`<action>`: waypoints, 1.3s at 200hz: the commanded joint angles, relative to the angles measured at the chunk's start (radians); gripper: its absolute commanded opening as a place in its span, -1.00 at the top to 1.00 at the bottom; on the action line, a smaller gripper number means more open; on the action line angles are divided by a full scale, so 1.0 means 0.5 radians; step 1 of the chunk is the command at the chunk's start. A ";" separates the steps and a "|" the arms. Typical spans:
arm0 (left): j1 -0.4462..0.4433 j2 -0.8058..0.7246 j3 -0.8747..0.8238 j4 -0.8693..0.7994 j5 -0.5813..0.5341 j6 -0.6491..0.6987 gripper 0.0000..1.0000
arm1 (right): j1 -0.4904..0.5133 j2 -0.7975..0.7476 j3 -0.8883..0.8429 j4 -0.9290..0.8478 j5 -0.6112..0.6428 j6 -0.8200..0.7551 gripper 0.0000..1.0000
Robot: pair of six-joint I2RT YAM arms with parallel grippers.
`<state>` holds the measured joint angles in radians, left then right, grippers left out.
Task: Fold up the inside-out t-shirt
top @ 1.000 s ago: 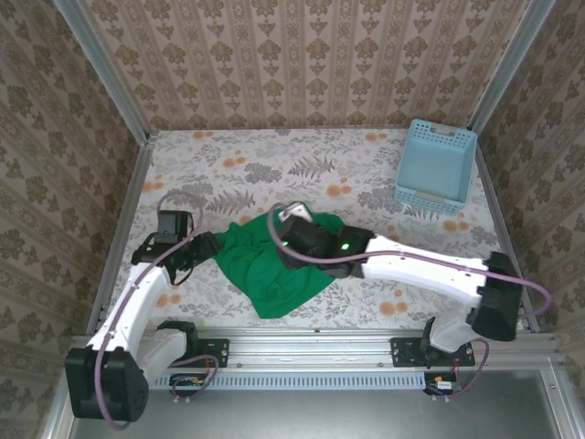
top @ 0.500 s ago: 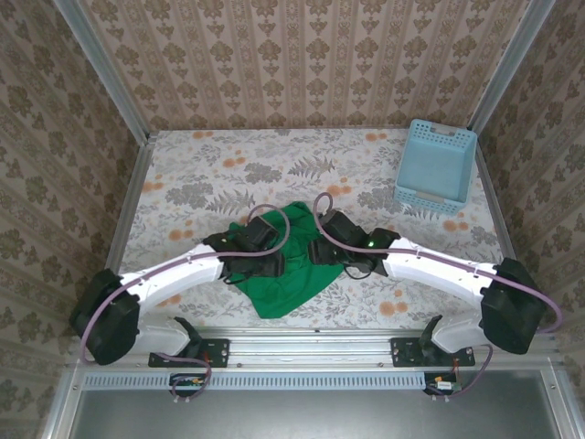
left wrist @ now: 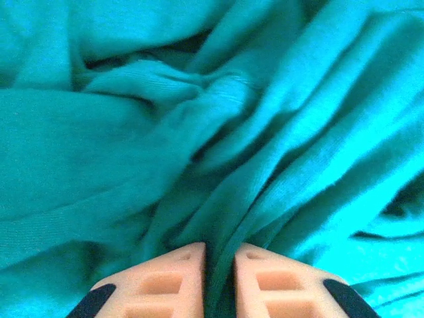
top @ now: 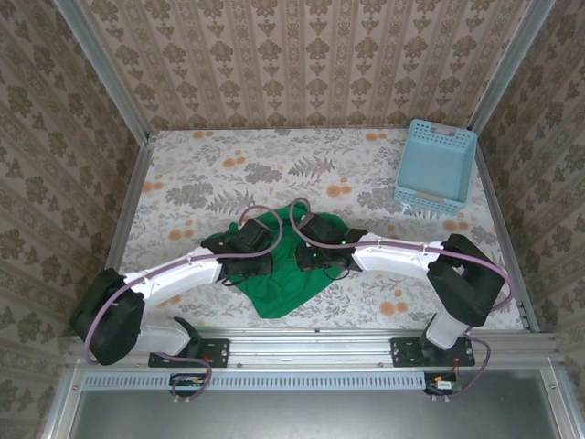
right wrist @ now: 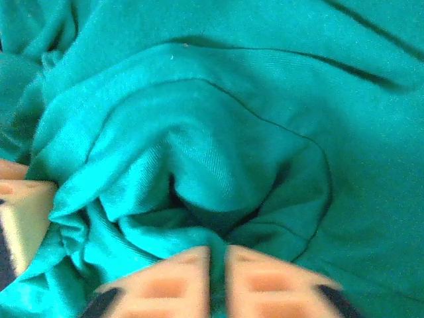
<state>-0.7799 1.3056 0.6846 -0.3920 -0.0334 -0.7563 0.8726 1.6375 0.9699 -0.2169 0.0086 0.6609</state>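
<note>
While top cam shows basket [top: 435, 169], wrist cams show t-shirt [left wrist: 132, 152] pinched.

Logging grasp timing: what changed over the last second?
The left gripper swung in from the left edge of the t-shirt onto its middle; the right gripper came down there. Both closed from open, each pinching a fold of cloth. The t-shirt stays crumpled in the same spot, the basket in its far right corner.
</note>
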 commanded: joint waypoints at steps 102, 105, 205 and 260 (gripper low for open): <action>0.359 -0.148 -0.112 0.044 0.108 0.100 1.00 | 0.171 -1.108 -0.492 -0.184 0.383 -0.198 1.00; 0.362 -0.145 -0.109 0.037 0.105 0.103 1.00 | 0.175 -1.131 -0.504 -0.170 0.384 -0.207 1.00; 0.385 -0.151 -0.114 0.098 0.175 0.166 1.00 | 0.645 -0.839 -0.521 -0.085 0.540 -0.069 1.00; 0.626 0.292 0.370 0.180 0.345 0.385 1.00 | 0.790 -0.402 -0.281 0.070 0.556 -0.075 1.00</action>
<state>-0.5220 1.3716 0.7509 -0.3557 0.0929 -0.6399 1.2446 1.3582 0.7635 -0.2203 0.2428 0.6064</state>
